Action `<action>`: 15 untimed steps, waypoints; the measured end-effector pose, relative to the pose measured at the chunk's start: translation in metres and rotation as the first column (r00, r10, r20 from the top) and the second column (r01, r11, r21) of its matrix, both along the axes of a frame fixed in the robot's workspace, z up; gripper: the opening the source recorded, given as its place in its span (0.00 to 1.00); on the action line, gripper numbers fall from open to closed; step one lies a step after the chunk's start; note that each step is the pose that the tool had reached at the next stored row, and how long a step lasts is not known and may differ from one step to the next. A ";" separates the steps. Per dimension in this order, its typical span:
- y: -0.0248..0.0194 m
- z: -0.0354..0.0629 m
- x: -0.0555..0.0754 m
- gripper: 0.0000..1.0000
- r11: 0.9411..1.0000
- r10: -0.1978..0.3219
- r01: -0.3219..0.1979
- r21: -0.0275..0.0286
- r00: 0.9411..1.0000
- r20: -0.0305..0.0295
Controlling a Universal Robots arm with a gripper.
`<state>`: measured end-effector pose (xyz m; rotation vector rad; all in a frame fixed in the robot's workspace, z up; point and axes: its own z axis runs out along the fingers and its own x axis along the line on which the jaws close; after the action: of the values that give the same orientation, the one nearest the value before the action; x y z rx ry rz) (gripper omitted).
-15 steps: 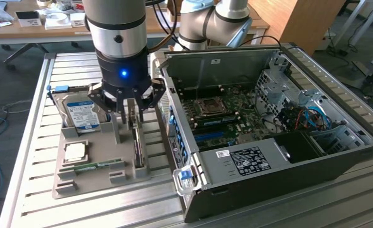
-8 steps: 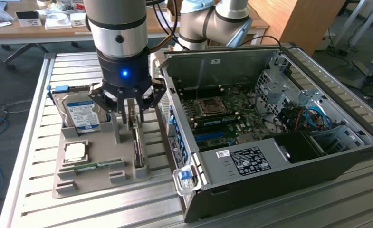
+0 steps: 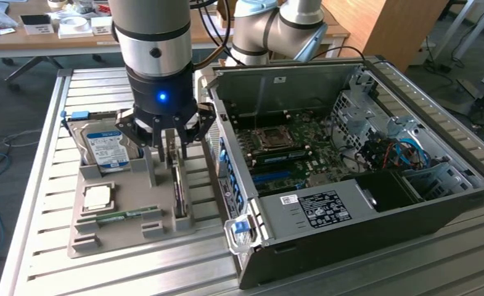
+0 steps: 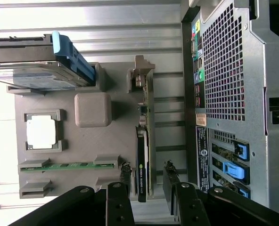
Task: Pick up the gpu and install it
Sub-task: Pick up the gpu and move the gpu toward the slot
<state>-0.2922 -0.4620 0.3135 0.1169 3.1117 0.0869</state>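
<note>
- One big case (image 3: 349, 253) is lying open on the exterior view's right, its board (image 3: 291, 148) facing up and its card slots waiting; no card is sitting in there yet, as far as I can judge.
- Coming straight down from above, the arm (image 3: 155, 43) is hanging over the tray (image 3: 118, 237), which is lying just beside the case on the exterior view's left.
- On that tray the hard drive (image 3: 106, 148) is standing at the far end, well clear of the action.
- Now the gpu (image 3: 178, 191): it is standing on its edge in the tray slot nearest the case. Its long axis is running along the tray, parallel to the case's side wall, and its bracket end is pointing away from the wrist camera.
- The gripper (image 3: 169, 145) is sitting right over it, and here is what counts: the card is lying directly below, between the jaws, with its broad faces turned to them.
- From the wrist, the fingers (image 4: 125, 174) are straddling the card (image 4: 143, 160) at a middling width, one just beside it, the other showing a clear gap. They are parted, clamping nothing; I am reading this as the grasp being lined up, not made.
- Smaller bits are sitting this one out: the CPU (image 3: 98, 197) is lying flat in its pocket, and the memory stick (image 3: 126, 215) is resting in its cradle nearer the tray's front.
</note>
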 end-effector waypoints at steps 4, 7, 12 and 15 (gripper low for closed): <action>0.0000 -0.0006 0.000 0.42 1.000 0.000 0.000 0.000 1.000 0.000; 0.0000 -0.0033 0.000 0.42 1.000 0.000 0.000 0.000 1.000 0.000; 0.0000 -0.0065 0.000 0.42 1.000 0.000 0.000 0.000 1.000 0.000; 0.0000 -0.0067 0.000 0.42 1.000 0.000 0.000 0.000 1.000 0.000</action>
<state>-0.2922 -0.4620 0.3069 0.1169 3.1116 0.0872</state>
